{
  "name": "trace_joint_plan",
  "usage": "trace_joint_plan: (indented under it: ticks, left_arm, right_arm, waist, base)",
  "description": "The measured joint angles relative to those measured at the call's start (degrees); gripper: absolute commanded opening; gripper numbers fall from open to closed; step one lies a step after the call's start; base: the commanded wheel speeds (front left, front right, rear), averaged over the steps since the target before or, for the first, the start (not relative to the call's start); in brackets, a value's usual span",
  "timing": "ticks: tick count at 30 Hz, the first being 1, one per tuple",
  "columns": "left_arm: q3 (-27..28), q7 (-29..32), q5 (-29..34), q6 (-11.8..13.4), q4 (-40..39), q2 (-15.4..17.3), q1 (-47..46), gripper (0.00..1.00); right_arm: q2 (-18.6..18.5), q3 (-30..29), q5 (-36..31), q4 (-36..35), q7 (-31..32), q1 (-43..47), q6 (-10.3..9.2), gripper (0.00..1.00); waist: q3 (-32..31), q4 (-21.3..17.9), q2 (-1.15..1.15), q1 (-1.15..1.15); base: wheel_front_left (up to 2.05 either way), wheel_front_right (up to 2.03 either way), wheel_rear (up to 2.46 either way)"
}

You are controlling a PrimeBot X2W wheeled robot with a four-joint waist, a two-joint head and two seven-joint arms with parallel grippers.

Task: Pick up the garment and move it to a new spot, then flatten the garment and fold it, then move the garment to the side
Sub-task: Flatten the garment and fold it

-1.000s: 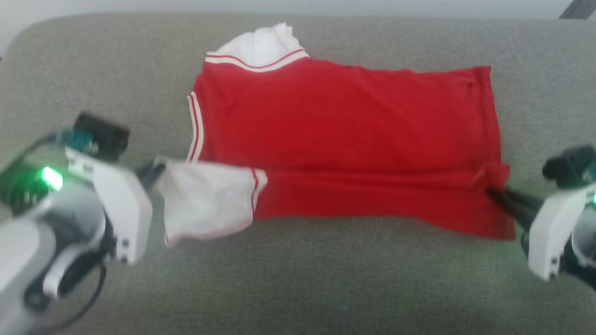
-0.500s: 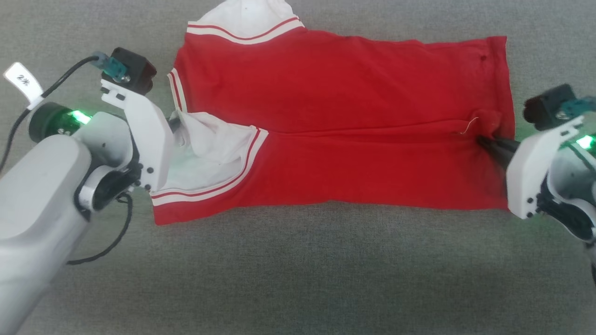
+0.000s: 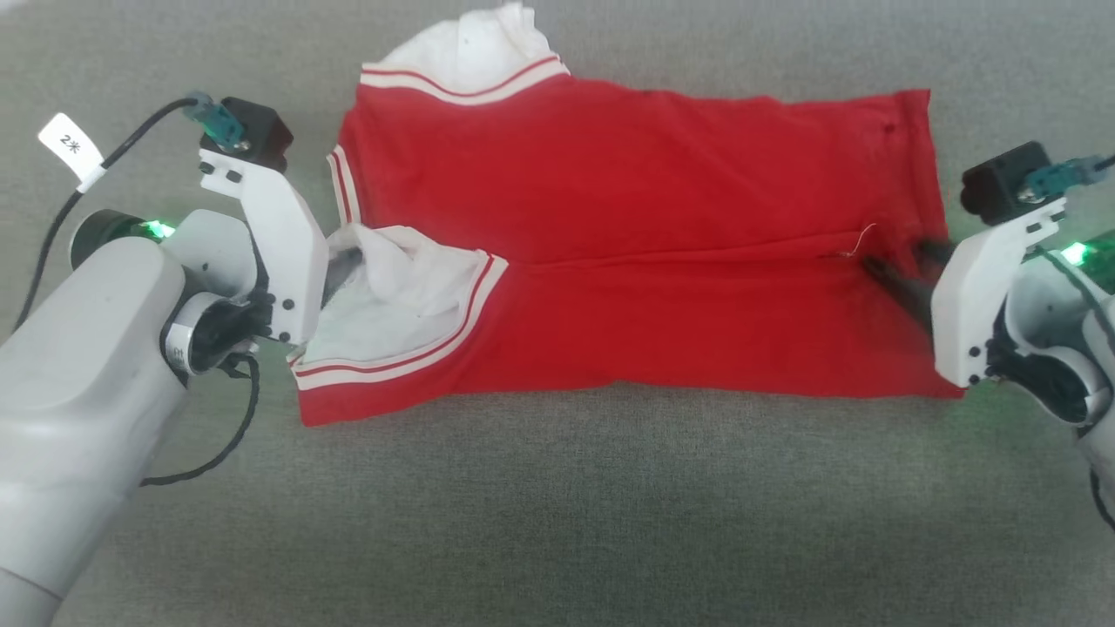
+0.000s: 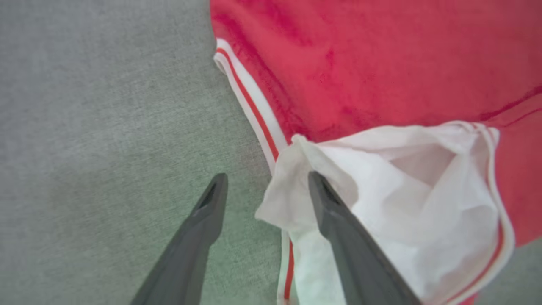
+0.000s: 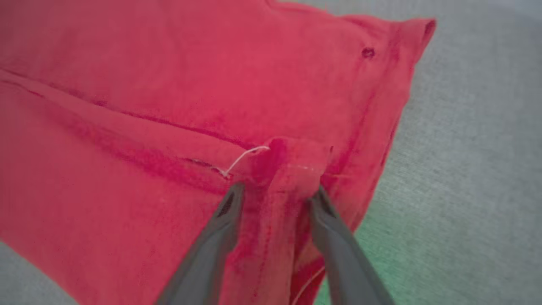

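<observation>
Jaws parted, the left gripper [image 4: 266, 176] beside the white sleeve [image 4: 402, 203] of the garment [image 3: 627, 252] and the right gripper [image 5: 275, 188] astride a red fold [image 5: 292, 167] should lift clear without snagging.

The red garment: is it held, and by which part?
Nothing looks gripped. The left gripper stands open at a white corner of the garment; the right gripper stands open astride a raised red fold.

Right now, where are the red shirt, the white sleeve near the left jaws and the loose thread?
red shirt [image 3: 627, 192], head view, middle of its red body.
white sleeve [image 4: 423, 220], left wrist view, its crumpled white cloth.
loose thread [image 5: 243, 158], right wrist view, its middle.
</observation>
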Motion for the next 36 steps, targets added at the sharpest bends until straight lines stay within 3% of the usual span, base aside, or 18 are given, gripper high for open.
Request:
trace_joint_plan:
  ticks: [6, 14, 15, 24, 29, 36]
  left_arm:
    - [0.6, 2.0, -0.7, 3.3, -4.4, 2.1, 1.6, 1.0]
    - [0.0, 6.3, -1.2, 10.4, -19.1, 8.0, 9.5, 1.0]
    - [0.0, 6.3, -1.2, 10.4, -19.1, 8.0, 9.5, 1.0]
    - [0.2, 8.7, -3.3, 18.4, -31.5, 12.3, 18.1, 1.0]
    - [0.8, 8.0, -3.7, 21.2, -31.8, 13.0, 20.5, 1.0]
    - [2.2, 4.7, -4.6, 21.2, -24.6, 10.5, 21.2, 1.0]
  right_arm:
    - [-0.7, -3.9, -0.5, -1.0, -5.4, 2.4, 0.0, 1.0]
    - [1.1, -16.4, -6.3, -5.0, -15.0, 9.0, 0.0, 1.0]
    - [1.1, -16.4, -6.3, -5.0, -15.0, 9.0, 0.0, 1.0]
    - [8.8, -31.3, -16.4, -14.9, -17.8, 17.5, -0.01, 1.0]
    - [13.3, -36.2, -19.5, -21.1, -15.5, 22.5, -0.01, 1.0]
    - [17.8, -38.9, -20.6, -26.3, -11.0, 27.4, -0.02, 1.0]
  waist:
    - [-3.1, 0.6, 0.0, 0.0]
    - [-5.9, 1.2, 0.0, 0.0]
    - [-5.9, 1.2, 0.0, 0.0]
    - [-6.0, -0.3, 0.0, 0.0]
    - [-5.2, -1.5, 0.0, 0.0]
    - [-3.4, -3.7, 0.0, 0.0]
  base:
    - [0.0, 0.0, 0.0]
    - [0.0, 0.0, 0.0]
    - [0.0, 0.0, 0.0]
    - [0.0, 0.0, 0.0]
    - [0.0, 0.0, 0.0]
    - [0.0, 0.0, 0.0]
